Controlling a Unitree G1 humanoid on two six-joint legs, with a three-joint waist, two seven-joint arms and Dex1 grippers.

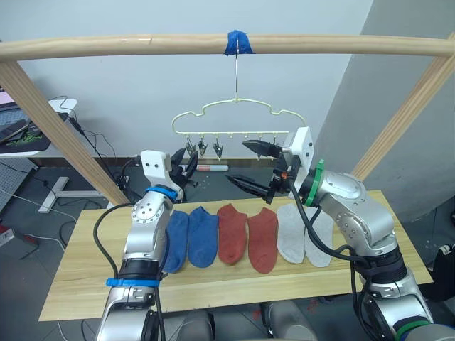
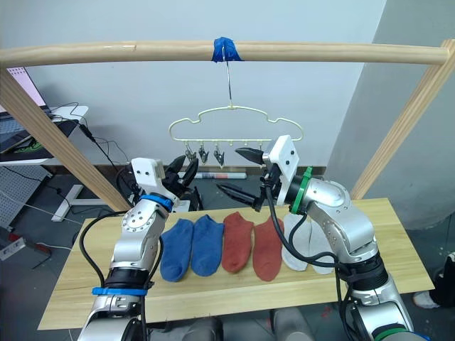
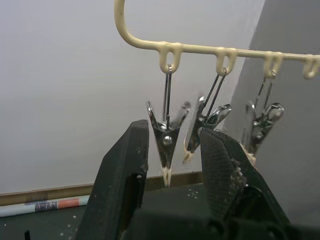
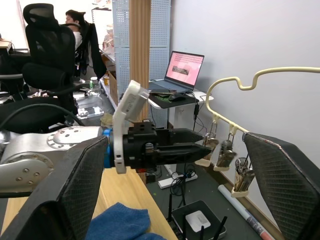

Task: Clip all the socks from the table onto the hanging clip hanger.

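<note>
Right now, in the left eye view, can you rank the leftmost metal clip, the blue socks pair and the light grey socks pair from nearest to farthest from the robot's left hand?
1. The leftmost metal clip on the pale yellow-green wire hanger, right at the open left hand.
2. The blue socks pair, on the table below that hand.
3. The light grey socks pair, at the row's right end, under the right arm.

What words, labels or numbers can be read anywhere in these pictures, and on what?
None can be read.
Laptop screen: a pink display, any text too small to read.
Tube on the floor: a coloured label, too blurred to read.
Socks, clip hanger and table: no print visible.
</note>
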